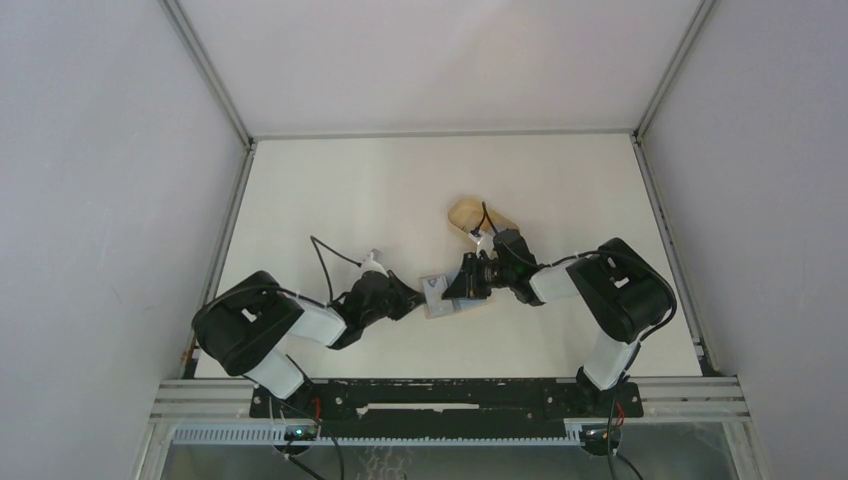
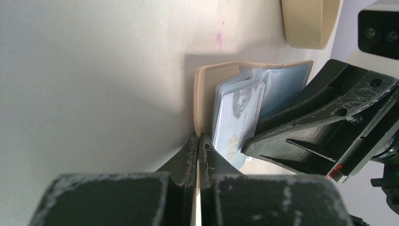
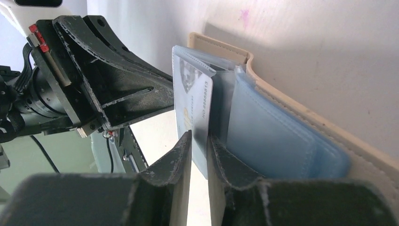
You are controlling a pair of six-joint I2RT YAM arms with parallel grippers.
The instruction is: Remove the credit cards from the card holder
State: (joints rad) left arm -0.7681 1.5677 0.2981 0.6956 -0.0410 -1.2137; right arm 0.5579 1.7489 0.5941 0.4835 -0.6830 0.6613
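White table [image 1: 400, 180], plain grey walls on three sides, nothing else in the booth to distract me.

My left gripper [image 2: 198, 140] is clamped tight on the near edge of the card holder [image 2: 205, 94]. Its fingers meet on the tan cover and pin it flat against the tabletop, open towards the other arm. The right gripper [image 3: 199, 137] comes in from the opposite side. Its jaws are nearly together, with the lower end of one credit card [image 3: 194, 94] between them. I don't read that as a pinch on the card yet, as a sliver of light shows lower down between the fingers.

That card is pale with a small portrait and a printed number. It stands proud of the clear blue-tinted sleeves [image 3: 277, 136] but looks part-way in its pocket. From the top camera the holder sits in mid-table between the two wrists, near the arms' side. The oval tan tray [image 2: 306, 28] lies just beyond it, apart from it.

As I judge it, the job is barely begun. No card is free of the holder, and this one looks like the first to come out. The sleeves behind it look full, though I can't count what they hold. What remains is to draw this card clear, set it down, and go back for the rest.
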